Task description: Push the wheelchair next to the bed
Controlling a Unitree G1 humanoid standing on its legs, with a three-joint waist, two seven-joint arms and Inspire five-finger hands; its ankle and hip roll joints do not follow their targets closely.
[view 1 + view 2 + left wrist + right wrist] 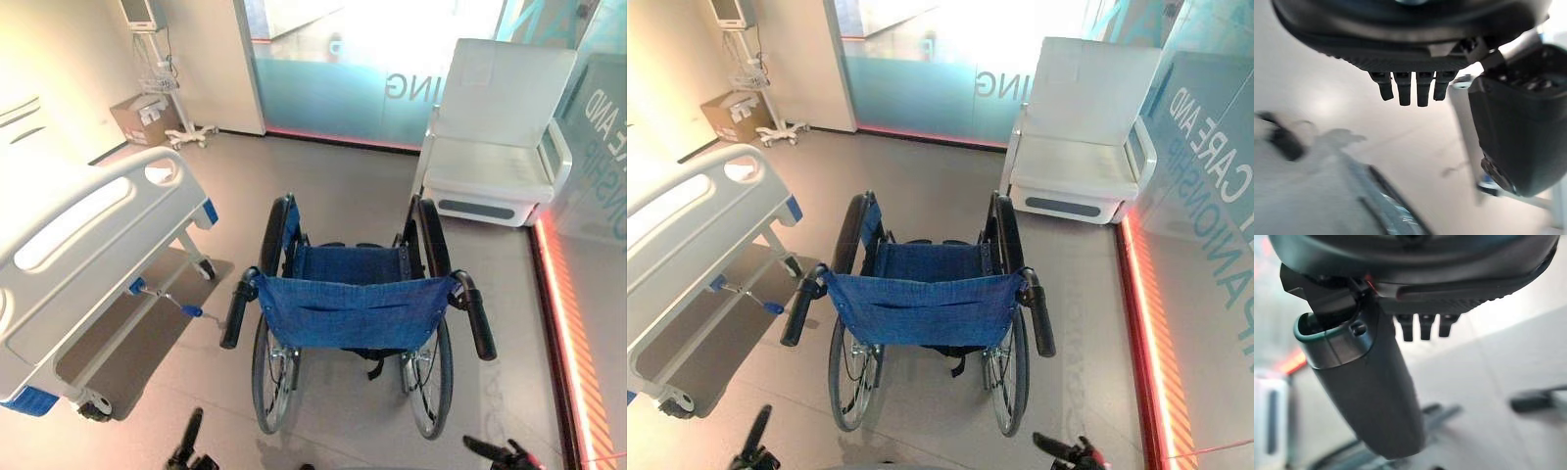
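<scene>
The left hand (1415, 54) has a dark, rounded housing with a ribbed black strip along its edge, from which a row of short black segmented fingers (1408, 90) projects; its thumb is a broad, smooth, matt black shell. The right hand (1415, 279) is built alike, with a ribbed black edge, a small red mark near the thumb root, and a thumb whose dark cover has a greenish rim.

The right robot hand (1415, 293) hangs over pale floor (1488, 382), fingers (1425, 328) straight, thumb (1366, 387) out. A blurred dark bar (1533, 401) lies beyond, untouched.
</scene>
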